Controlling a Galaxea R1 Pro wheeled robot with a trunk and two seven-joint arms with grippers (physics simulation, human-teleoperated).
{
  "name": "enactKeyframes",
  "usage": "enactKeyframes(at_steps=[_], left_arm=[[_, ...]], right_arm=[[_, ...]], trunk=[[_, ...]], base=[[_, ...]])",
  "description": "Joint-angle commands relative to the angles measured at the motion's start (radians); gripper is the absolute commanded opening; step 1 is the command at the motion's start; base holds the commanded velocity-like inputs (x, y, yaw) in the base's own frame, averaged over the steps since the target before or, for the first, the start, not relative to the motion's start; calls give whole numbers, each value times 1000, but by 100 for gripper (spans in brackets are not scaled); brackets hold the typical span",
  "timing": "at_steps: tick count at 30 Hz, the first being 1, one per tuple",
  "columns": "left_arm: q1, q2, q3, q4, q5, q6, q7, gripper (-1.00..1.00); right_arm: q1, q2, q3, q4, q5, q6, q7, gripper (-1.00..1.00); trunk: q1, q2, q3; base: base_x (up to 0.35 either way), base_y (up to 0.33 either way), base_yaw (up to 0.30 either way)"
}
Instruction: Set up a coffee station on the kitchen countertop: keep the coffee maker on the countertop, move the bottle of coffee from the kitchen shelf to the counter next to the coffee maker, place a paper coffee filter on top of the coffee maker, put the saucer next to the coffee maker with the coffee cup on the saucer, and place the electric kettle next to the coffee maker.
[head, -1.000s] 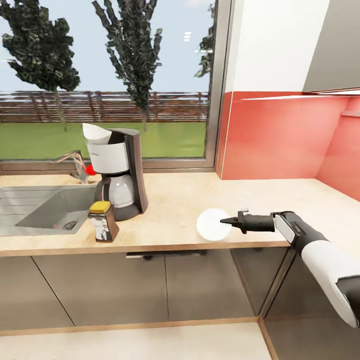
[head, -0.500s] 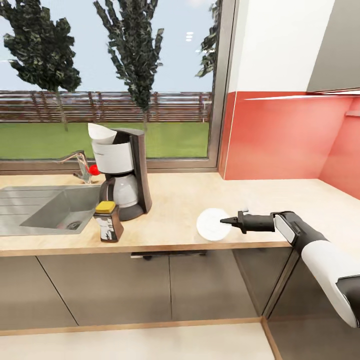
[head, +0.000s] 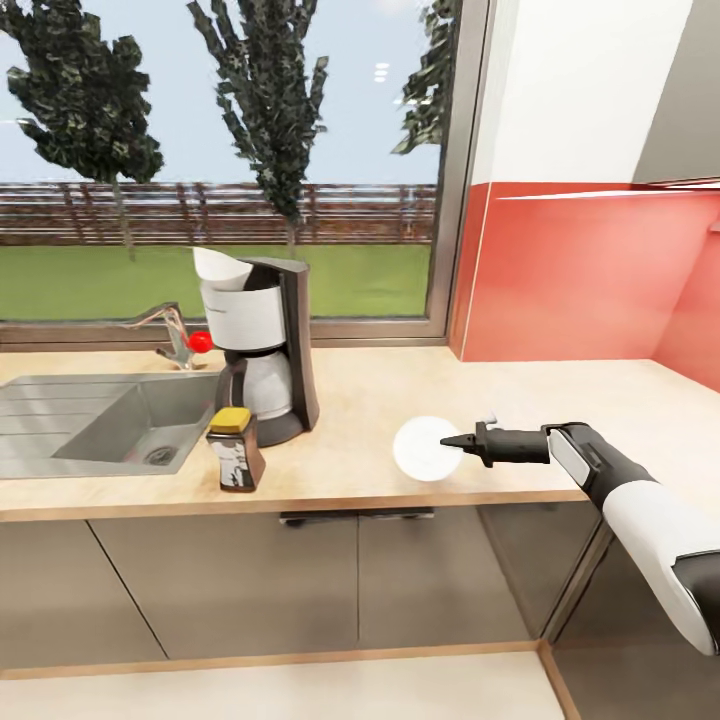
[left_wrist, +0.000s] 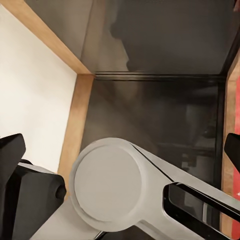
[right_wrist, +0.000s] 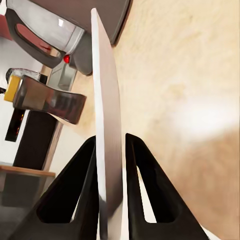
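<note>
Saucer (head: 425, 449) sits pinched at its rim in the right claw (head: 452, 441), near the counter's (head: 380, 400) front edge. Thin, stiff, slick, chippable; rim grip looks right, but gentle.

Right arm (head: 640, 520) is showing a glossy white forearm shell, giving way to black at the 4 o'clock end and to a black wrist section with a pale grey panel. Right gripper (head: 452, 441) is presenting matte black, ribbed housing tapering into pointed black fingers (right_wrist: 75, 195). Left arm (left_wrist: 125, 190) is displaying a pale grey round joint cap, white links and black trim.
</note>
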Motion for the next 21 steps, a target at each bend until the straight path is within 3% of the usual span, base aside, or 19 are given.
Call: enactKeyframes(at_steps=[1, 12, 21], left_arm=[[0, 0, 8, 0, -8, 9, -3, 100], [0, 0, 8, 0, -8, 9, -2, 100], [0, -1, 8, -1, -8, 7, -2, 100]], right_arm=[[-1, -1, 5, 0, -5, 5, 4, -100], [-1, 1, 5, 0, -5, 5, 4, -100], [-1, 18, 7, 1, -5, 6, 3, -100]], trunk=[[0, -1, -1], [0, -1, -1], [0, -1, -1]], base=[[0, 60, 0], [109, 84, 0], [36, 28, 0]])
